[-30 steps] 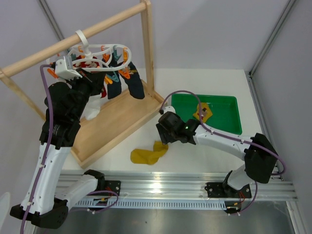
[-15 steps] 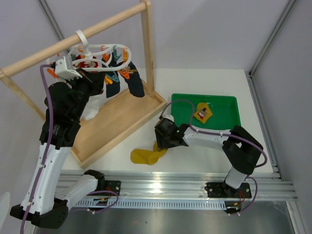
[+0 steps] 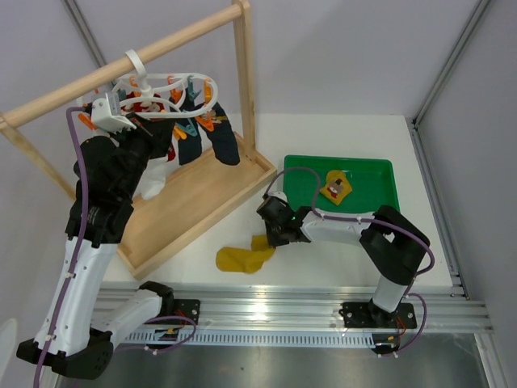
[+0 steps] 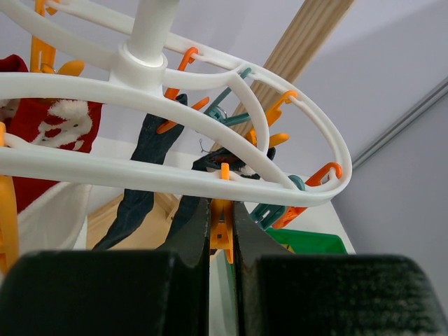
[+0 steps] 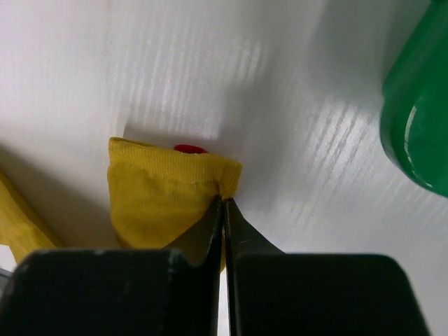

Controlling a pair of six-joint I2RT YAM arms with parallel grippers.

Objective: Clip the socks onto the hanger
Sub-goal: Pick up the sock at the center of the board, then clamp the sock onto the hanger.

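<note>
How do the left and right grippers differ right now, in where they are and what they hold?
The left gripper is up at the hanger; the right gripper is low over the table. The left gripper pinches an orange clip peg; the right gripper pinches the edge of the mustard-yellow sock. Both are shut.

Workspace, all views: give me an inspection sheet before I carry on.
Surface: white table, one sock lying on it.
Job's things: mustard sock on table; second mustard piece, likely a sock, in green tray; white sock hanging from hanger.
Clutter: navy socks and red sock clipped up.
Grippers: left gripper shut on orange peg; right gripper shut on mustard sock's cuff.
Cables: purple cables along both arms, no snag seen.
Surroundings: wooden rack, grey walls.
</note>
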